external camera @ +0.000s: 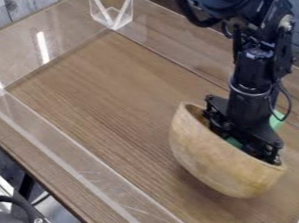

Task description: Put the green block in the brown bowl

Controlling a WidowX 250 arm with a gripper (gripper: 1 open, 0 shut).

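Green block (281, 116) shows as a small bright sliver at about 3 o'clock of the wrist, just behind the black end effector (245, 140), and also low inside the bowl, just under the end effector. I cannot say whether it sits between the jaws or rests in the bowl. The brown bowl (221, 158) looks tilted, its near wall raised toward me and its mouth turned away toward 1 o'clock, with the end effector reaching steeply down over the far rim into it.

From this 1 view the jaws are hidden by the bowl wall and the mount, so I cannot tell whether they are spread, closed, or holding the block.

My judgement is that the step in hand is the delivery into the bowl, near its end. To do it well I would first confirm where the block is. If it is held, I would let go only with the tip well inside the rim and low, so the bar drops flat and does not bounce out at 1 o'clock. I would then lift straight up along the tool's own line, slowly, since the end effector appears to be touching or crowding the rim and a sideways pull could tip the bowl further or drag it toward the clear wall (116, 196) at 6 o'clock.
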